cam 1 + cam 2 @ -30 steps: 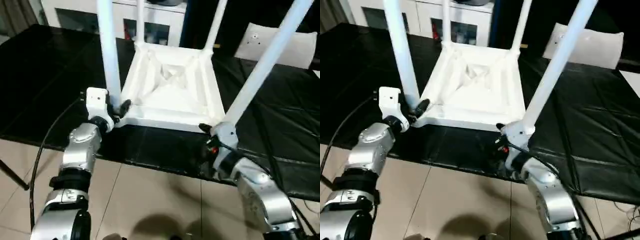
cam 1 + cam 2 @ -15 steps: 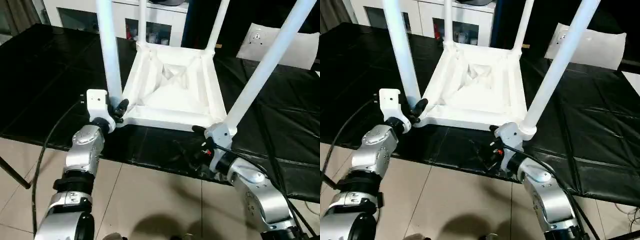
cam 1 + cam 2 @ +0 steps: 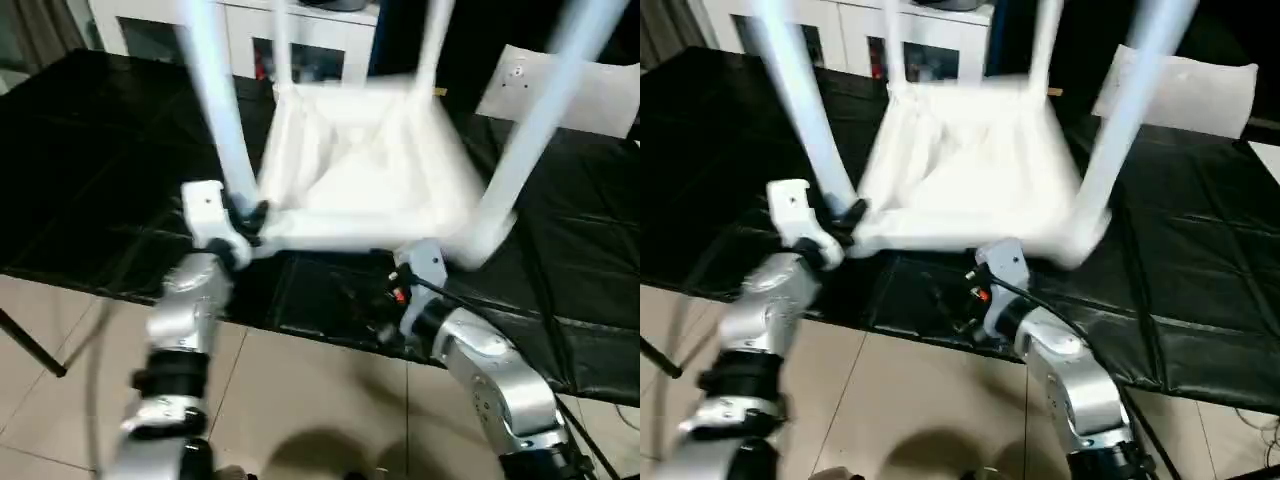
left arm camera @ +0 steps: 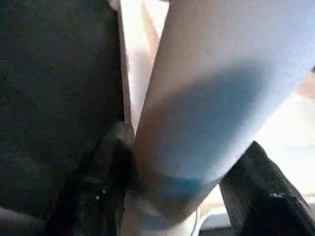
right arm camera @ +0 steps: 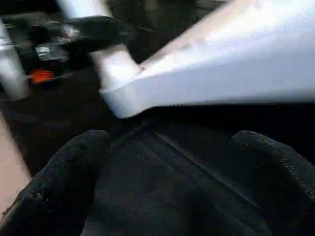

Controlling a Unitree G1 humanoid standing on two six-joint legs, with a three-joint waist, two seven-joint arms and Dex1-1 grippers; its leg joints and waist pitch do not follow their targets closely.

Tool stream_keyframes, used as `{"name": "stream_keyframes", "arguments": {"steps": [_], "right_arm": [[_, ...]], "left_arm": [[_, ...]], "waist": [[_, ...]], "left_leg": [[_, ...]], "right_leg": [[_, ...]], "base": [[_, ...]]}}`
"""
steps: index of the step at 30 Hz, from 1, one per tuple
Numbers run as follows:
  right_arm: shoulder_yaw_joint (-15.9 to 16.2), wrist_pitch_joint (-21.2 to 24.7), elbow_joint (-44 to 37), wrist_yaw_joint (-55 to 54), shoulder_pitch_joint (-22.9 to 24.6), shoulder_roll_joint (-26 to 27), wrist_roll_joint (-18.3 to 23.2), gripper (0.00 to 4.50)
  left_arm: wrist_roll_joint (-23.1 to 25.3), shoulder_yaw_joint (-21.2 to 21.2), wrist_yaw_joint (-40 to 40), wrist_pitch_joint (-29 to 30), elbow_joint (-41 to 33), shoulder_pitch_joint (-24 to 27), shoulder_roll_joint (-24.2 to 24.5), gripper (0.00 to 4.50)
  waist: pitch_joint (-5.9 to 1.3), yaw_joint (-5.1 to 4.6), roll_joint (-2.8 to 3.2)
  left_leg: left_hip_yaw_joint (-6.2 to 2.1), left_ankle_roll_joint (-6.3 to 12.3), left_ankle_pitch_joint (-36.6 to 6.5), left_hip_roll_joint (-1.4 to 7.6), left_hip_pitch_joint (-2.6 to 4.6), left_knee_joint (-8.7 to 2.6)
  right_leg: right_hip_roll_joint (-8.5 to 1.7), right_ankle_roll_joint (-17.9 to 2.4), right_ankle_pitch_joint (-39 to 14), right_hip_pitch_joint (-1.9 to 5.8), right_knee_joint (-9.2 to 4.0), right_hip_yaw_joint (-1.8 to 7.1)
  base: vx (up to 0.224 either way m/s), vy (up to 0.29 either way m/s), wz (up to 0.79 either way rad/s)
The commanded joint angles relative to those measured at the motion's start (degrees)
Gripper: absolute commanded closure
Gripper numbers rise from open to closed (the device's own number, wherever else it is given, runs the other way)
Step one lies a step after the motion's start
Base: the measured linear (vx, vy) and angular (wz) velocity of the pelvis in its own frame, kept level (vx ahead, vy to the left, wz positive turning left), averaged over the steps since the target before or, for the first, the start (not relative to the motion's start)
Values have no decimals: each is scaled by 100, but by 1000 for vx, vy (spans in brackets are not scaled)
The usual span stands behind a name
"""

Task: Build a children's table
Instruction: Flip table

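Children's table [image 3: 365, 165]: white plastic, upside down on the black-covered tabletop [image 3: 90, 150], ribbed underside facing up, at the near middle of the cover. All four legs stand up from its corners.
Near-left leg [image 3: 215, 110]: rises from the near-left corner socket, leaning slightly left toward its upper end.
Near-right leg [image 3: 535, 120]: rises from the near-right corner, leaning right.
Far legs: two thinner-looking legs at the far corners, one at [image 3: 283, 45], the other at [image 3: 432, 45].
Left gripper [image 3: 246, 214]: at the base of the near-left leg. In the left wrist view its two black fingers [image 4: 106, 182] sit on either side of the leg [image 4: 206, 98], pinching it just above the socket.
Right gripper [image 5: 167, 172]: fingers spread wide with nothing between them, below and just near of the children's table's near edge, close to its near-right corner; the black cover lies between the fingers [image 5: 69, 167].
White block [image 3: 570, 90]: pillow-like, on the far right of the tabletop, well apart from the children's table.
Cabinet [image 3: 300, 55]: white, behind the tabletop's far edge.
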Motion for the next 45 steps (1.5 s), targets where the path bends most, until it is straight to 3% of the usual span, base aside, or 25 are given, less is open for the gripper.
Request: {"name": "stream_keyframes", "arguments": {"steps": [1, 4, 7, 9, 10, 11, 15, 21, 25, 28, 31, 36, 45], "right_arm": [[-287, 148, 149, -257, -152, 72, 147, 0], [-504, 116, 428, -446, -335, 216, 257, 0], [-780, -214, 808, -586, -648, 435, 488, 0], [-970, -349, 1001, -752, -814, 556, 569, 0], [-1063, -397, 1101, -834, -892, 610, 578, 0], [-1150, -426, 1203, -890, -974, 656, 614, 0], [-1485, -709, 1784, -1216, -1402, 795, 698, 0], [-1860, -969, 2470, -1383, -1961, 914, 971, 0], [-2362, -1209, 3354, -1185, -2658, 991, 1433, 0], [-2621, -1284, 3655, -1104, -2927, 1021, 1720, 0], [-2789, -1400, 4093, -979, -3232, 1001, 1861, 36], [-3043, -1567, 4653, -790, -3564, 1002, 2042, 79], [-3223, -1702, 5036, -611, -3785, 996, 2187, 147]], "left_arm": [[-388, -86, -45, 273, -238, 3, -195, 224], [-346, -59, -28, 472, -356, 2, -212, 227], [-259, -228, -91, 637, -517, 95, -150, 229], [-332, -243, -38, 704, -602, 132, -162, 230], [-368, -249, -5, 762, -662, 155, -165, 230], [-396, -253, 14, 806, -701, 170, -167, 230], [-420, -238, 12, 919, -753, 180, -176, 230], [-408, -262, -31, 983, -736, 173, -157, 230], [-410, -334, -136, 1140, -787, 194, -137, 230], [-407, -348, -155, 1180, -806, 210, -132, 230], [-422, -367, -175, 1238, -833, 226, -116, 230], [-419, -386, -205, 1331, -905, 255, -102, 230], [-404, -385, -221, 1399, -946, 266, -79, 230]], "waist": [[-369, -8, -49], [-368, -25, -40], [-378, -39, -53], [-382, -38, -38], [-391, -46, -68], [-391, -41, -41], [-406, -48, -41], [-411, -47, -33], [-423, -47, -30], [-446, -49, -43], [-448, -47, -68], [-442, -37, -61], [-459, -19, -62]], "left_leg": [[-117, 382, -717, 364, 21, -454], [-126, 338, -743, 364, 32, -465], [-125, 317, -697, 363, 37, -465], [-121, 335, -568, 364, 40, -461], [-115, 342, -531, 368, 44, -457], [-107, 363, -450, 360, 44, -452], [-92, 378, -287, 352, 50, -440], [-81, 438, -283, 340, 53, -434], [-69, 484, -243, 345, 66, -421], [-66, 643, -14, 346, 48, -397], [-56, 741, 48, 342, 42, -385], [-41, 712, -67, 344, 46, -380], [-25, 856, 98, 325, 18, -341]], "right_leg": [[-487, -1048, -1605, 287, -431, 370], [-468, -899, -1636, 284, -439, 366], [-473, -844, -1509, 287, -430, 370], [-466, -883, -1324, 289, -398, 374], [-472, -906, -1267, 287, -383, 376], [-468, -951, -1171, 290, -364, 377], [-463, -1018, -921, 294, -329, 380], [-448, -1040, -916, 303, -327, 371], [-454, -1117, -804, 297, -295, 370], [-449, -1199, -497, 313, -241, 368], [-455, -1272, -488, 313, -233, 364], [-453, -1257, -734, 296, -252, 361], [-440, -1299, -568, 282, -212, 363]], "base": [[0, 0, 0], [0, 0, 0], [0, 0, 0], [0, 0, 0], [0, 0, 0], [0, 0, 0], [0, 0, 0], [0, 0, 0], [0, 0, 0], [0, 0, 0], [0, 0, 0], [0, 0, 0], [0, 0, 0]]}}
